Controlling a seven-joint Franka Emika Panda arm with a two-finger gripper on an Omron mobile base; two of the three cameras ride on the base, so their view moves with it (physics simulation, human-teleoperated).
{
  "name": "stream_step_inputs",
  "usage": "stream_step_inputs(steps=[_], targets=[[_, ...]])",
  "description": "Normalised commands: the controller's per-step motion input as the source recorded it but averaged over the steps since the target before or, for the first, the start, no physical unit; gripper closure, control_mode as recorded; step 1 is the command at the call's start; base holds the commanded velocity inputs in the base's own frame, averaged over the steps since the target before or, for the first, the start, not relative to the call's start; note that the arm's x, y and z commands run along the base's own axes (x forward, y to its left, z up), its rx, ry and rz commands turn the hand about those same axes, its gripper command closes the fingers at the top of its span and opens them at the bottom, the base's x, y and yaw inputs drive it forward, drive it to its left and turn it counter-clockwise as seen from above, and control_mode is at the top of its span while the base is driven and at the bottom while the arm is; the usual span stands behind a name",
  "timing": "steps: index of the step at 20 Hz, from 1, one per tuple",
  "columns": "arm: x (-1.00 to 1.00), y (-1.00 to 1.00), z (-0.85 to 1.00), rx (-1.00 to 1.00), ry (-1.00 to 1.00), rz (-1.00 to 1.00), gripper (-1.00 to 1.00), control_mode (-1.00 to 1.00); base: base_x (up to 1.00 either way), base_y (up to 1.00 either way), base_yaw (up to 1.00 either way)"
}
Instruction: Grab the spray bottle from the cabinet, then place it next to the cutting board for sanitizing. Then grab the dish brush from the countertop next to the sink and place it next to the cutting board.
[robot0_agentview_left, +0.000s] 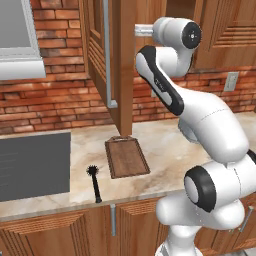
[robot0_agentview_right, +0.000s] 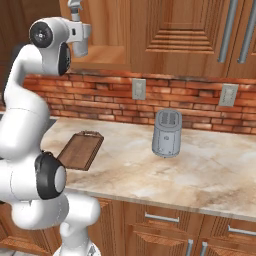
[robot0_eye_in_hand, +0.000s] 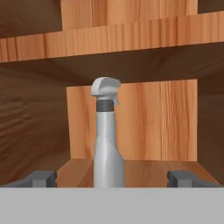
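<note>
The spray bottle (robot0_eye_in_hand: 107, 140) stands upright on the lower shelf of the open cabinet (robot0_eye_in_hand: 153, 122), pale grey with a dark collar under its trigger head. My gripper (robot0_eye_in_hand: 111, 179) is open, with the bottle ahead of its two fingertips (robot0_eye_in_hand: 41, 178) and not touched by either. From the right base view the bottle (robot0_agentview_right: 80, 49) shows above and below my white hand. The cutting board (robot0_agentview_left: 126, 157) lies on the countertop (robot0_agentview_left: 165, 150) below the cabinet's open door (robot0_agentview_left: 122, 65). To the board's left lies the black dish brush (robot0_agentview_left: 94, 182), beside the sink (robot0_agentview_left: 32, 165).
A grey toaster (robot0_agentview_right: 166, 132) stands on the counter to the right of the board. The open cabinet door hangs over the board's far end. A second shelf (robot0_eye_in_hand: 109, 41) runs close above the bottle's head. Brick wall with outlets (robot0_agentview_right: 138, 89) behind the counter.
</note>
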Motion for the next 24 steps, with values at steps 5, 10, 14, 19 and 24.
stream_step_inputs(steps=[5,10,14,19,24], targets=[[0.1,0.13,0.02,0.0,0.0,0.0,-1.0,-1.0,0.0,0.0,0.0],[0.14,0.23,0.01,0.0,0.0,0.0,-1.0,-1.0,0.0,0.0,0.0],[0.26,0.09,0.0,0.0,0.01,0.0,-1.0,-1.0,0.0,0.0,0.0],[0.3,0.0,0.0,0.0,0.02,0.0,-1.0,-1.0,0.0,0.0,0.0],[0.25,0.0,0.0,0.0,0.0,0.0,-1.0,-1.0,0.0,0.0,0.0]])
